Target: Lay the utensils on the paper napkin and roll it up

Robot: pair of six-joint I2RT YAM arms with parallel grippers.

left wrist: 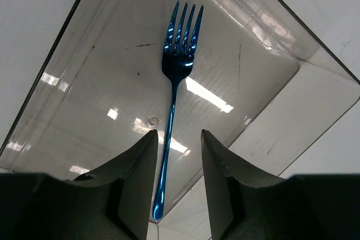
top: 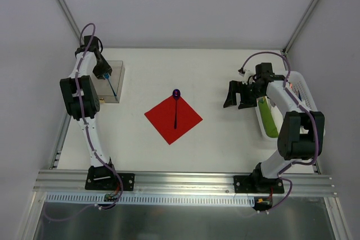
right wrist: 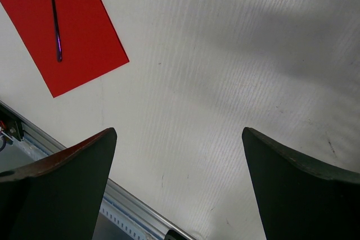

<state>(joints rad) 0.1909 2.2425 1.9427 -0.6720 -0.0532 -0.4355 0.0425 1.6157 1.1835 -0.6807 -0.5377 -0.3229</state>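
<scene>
The left gripper (left wrist: pixel 178 134) is straddling, jaws partly apart, the handle of the iridescent blue metal fork (left wrist: pixel 179 54) lying in the clear plastic tray (left wrist: pixel 270 66). The right gripper (right wrist: pixel 179 133) is hovering wide open over the white table (right wrist: pixel 225 54), and the slim purple-headed spoon (top: pixel 176 105) is lying on the red square paper napkin (top: pixel 160 116).

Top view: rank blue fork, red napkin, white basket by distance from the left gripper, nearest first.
1. Blue fork: in the clear tray at far left, right at the left gripper.
2. Red napkin: mid-table, to the gripper's right.
3. White basket: far right side.
</scene>
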